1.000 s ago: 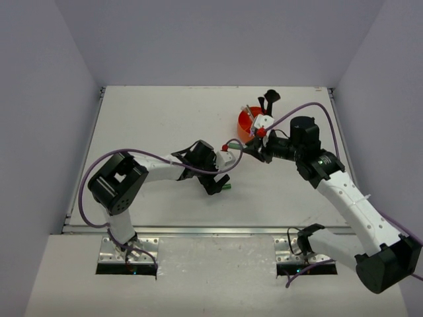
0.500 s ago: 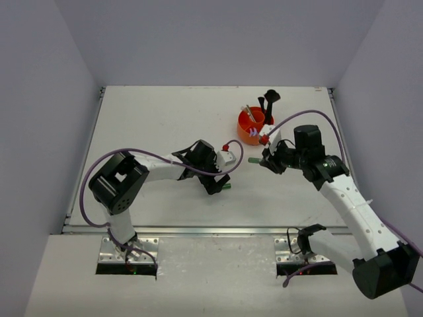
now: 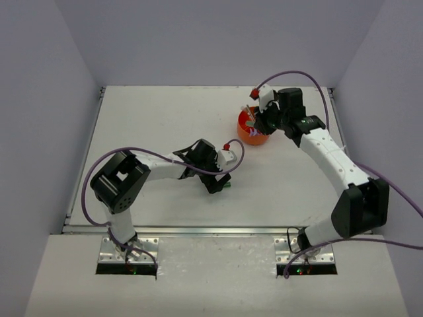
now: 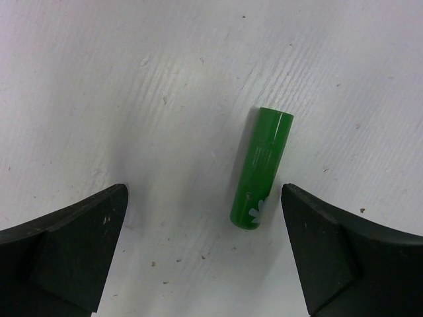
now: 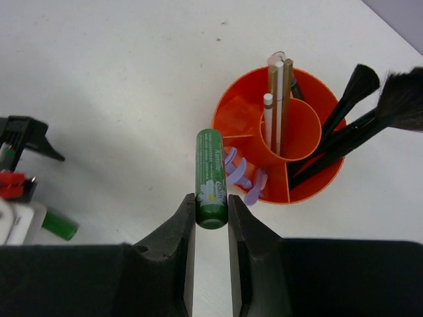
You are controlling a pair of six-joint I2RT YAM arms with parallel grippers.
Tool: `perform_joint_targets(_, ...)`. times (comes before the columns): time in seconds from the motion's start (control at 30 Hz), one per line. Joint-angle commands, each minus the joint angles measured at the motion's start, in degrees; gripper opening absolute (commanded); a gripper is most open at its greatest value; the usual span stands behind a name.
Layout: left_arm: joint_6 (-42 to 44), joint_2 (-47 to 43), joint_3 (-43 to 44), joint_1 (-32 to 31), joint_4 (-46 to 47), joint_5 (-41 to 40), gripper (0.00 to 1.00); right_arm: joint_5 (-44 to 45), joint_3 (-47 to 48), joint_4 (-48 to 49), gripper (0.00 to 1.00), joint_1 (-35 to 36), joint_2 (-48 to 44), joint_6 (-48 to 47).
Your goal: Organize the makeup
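Observation:
In the right wrist view my right gripper (image 5: 211, 201) is shut on the lower end of a green tube (image 5: 211, 165), held above the table at the left rim of the orange cup (image 5: 318, 188). The cup holds black brushes (image 5: 350, 92), one fan-headed (image 5: 400, 99), tan and white sticks (image 5: 279, 99) and lilac tools (image 5: 241, 175). A second green tube (image 4: 261, 168) lies flat on the table between the fingers of my open left gripper (image 4: 203, 198), nearer the right finger and touching neither. From above, this tube (image 3: 227, 187) lies just beside the left gripper (image 3: 215, 175).
The orange cup (image 3: 250, 137) stands at the back right of the white table (image 3: 152, 119). Grey walls close the table in at the back and both sides. A purple cable loops over each arm.
My right arm has swung from the table's middle back and down to the orange cup, carrying its green tube. The left arm and the tube under it have not moved.

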Motion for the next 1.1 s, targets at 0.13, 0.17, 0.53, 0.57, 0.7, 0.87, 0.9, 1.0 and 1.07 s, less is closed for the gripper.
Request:
perform_joint_targets(0.13, -0.1, 0.6, 0.3, -0.5, -1.6, 0.6, 1.00, 5.3, 10.1, 6.5, 0.00, -0.2, 11.7, 5.3)
perform_joint_targets(0.17, 0.0, 0.6, 0.2, -0.4, -1.6, 0.6, 1.00, 5.3, 10.5, 7.0, 0.00, -0.2, 13.0, 5.9)
perform_joint_targets(0.53, 0.0, 0.8, 0.4, -0.5, -1.8, 0.4, 1.00, 4.7, 10.1, 7.8, 0.00, -0.1, 18.1, 9.2)
perform_joint_targets(0.57, 0.0, 0.9, 0.4, -0.5, -1.9, 0.5, 1.00, 4.4, 10.4, 7.8, 0.00, -0.1, 18.3, 9.3)
perform_joint_targets(0.7, 0.0, 1.1, 0.5, -0.4, -1.9, 0.4, 1.00, 4.3, 12.3, 5.5, 0.27, -0.1, 19.2, 9.4)
perform_joint_targets(0.87, 0.1, 1.0, 0.5, -0.5, -2.0, 0.4, 1.00, 3.3, 12.7, 4.8, 0.56, -0.1, 16.8, 9.3)
perform_joint_targets(0.9, 0.0, 1.1, 0.5, -0.4, -2.0, 0.4, 1.00, 2.9, 12.5, 5.0, 0.59, 0.0, 16.1, 9.3)
perform_joint_targets(1.0, 0.2, 1.1, 0.5, -0.5, -2.0, 0.6, 1.00, 2.5, 10.3, 6.1, 0.64, -0.1, 12.8, 9.8)
perform_joint_targets(1.07, 0.5, 1.1, 0.6, -0.4, -2.1, 0.7, 1.00, 2.4, 8.4, 7.6, 0.67, -0.1, 10.2, 10.0)
